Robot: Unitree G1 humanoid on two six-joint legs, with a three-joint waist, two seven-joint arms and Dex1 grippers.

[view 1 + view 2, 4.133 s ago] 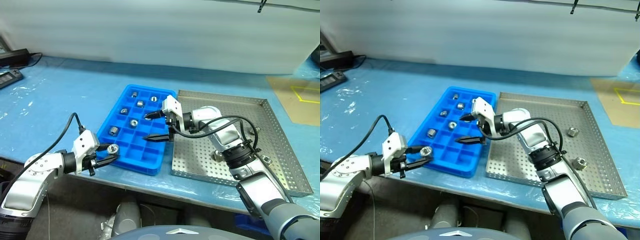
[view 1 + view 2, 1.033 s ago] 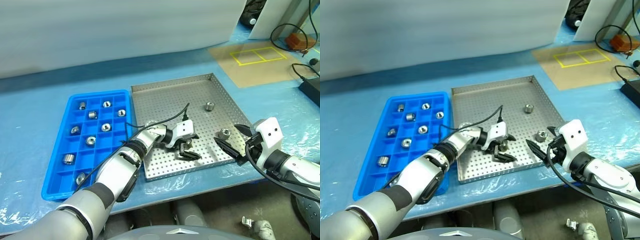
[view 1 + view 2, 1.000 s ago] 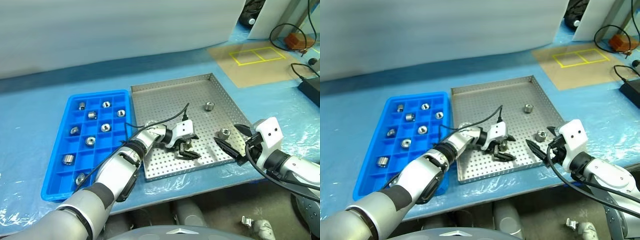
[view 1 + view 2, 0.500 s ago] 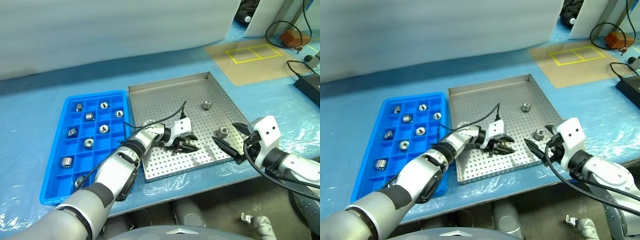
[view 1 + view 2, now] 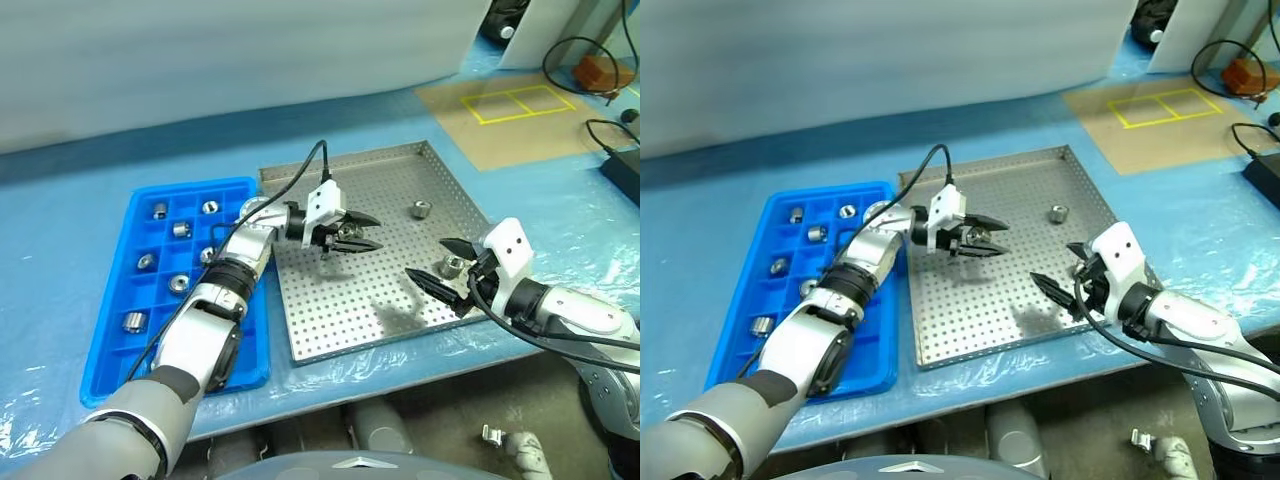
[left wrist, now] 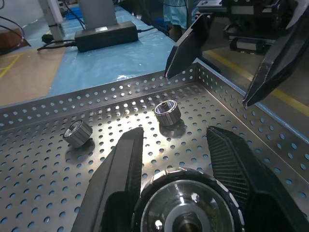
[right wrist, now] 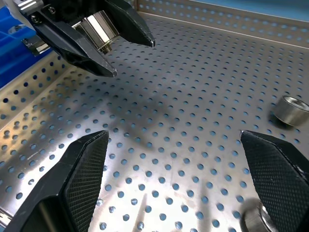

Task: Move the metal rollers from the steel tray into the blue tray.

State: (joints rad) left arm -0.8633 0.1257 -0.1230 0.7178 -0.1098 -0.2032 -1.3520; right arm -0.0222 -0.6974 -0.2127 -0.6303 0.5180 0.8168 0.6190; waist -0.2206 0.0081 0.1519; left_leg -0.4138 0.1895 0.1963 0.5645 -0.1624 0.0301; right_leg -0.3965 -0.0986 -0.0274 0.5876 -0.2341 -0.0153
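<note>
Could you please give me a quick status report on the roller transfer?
Left end effector shut on a roller, above the steel tray. Right end effector open beside a second roller. Third roller loose. Path to blue tray clear.

No text, label, brand, number or sign can be read on anything here

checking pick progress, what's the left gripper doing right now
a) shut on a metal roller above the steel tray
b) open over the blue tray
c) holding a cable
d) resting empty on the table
a: the left gripper is shut on a metal roller, held between its fingers above the perforated floor of the steel tray.
</note>
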